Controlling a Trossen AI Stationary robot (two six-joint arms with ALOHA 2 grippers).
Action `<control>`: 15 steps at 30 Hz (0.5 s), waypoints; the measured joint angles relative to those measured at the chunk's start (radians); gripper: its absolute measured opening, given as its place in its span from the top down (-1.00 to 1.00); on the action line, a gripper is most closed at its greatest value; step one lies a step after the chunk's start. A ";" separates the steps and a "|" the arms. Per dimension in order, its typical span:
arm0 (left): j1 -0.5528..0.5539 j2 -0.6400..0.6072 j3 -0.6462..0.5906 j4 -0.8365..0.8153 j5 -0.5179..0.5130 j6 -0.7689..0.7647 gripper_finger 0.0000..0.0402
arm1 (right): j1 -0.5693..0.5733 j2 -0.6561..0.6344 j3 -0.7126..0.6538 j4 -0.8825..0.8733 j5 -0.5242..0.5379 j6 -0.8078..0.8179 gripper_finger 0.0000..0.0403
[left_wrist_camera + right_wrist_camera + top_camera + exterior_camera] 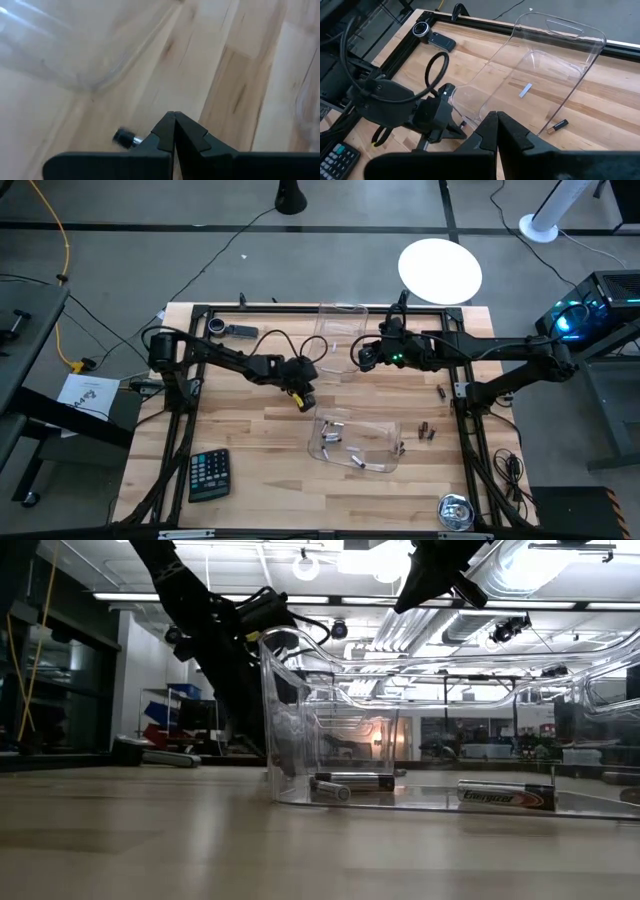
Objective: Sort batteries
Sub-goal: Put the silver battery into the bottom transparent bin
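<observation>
Both hands closed over mid-desk, left hand (pixel 305 402) beside the clear plastic tray (pixel 356 442) of small metallic cylinder batteries (pixel 331 437), right hand (pixel 364 356) farther back, could easily nudge tray sideways.

Several small dark and silvery cylindrical batteries (pixel 342 446) lie flat on their sides inside a clear plastic tray (pixel 380 427) near the middle of the wooden desk (pixel 260 470). From the low view, one of them is black with a printed label (pixel 505 796), and another is dark with a silvery end (pixel 332 789). A few more tiny dark batteries (pixel 428 432) lie loose on the desk just beside the tray, and one (pixel 441 392) lies further back.
</observation>
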State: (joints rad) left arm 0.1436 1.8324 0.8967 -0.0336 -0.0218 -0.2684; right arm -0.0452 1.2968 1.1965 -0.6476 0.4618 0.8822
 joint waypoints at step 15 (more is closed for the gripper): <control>-0.050 -0.235 0.000 -0.237 -0.090 -0.002 1.00 | 0.000 0.000 0.000 -0.002 0.007 0.000 1.00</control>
State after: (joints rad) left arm 0.0932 1.5977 0.8969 -0.2707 -0.1121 -0.2699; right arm -0.0452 1.2968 1.1962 -0.6500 0.4687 0.8822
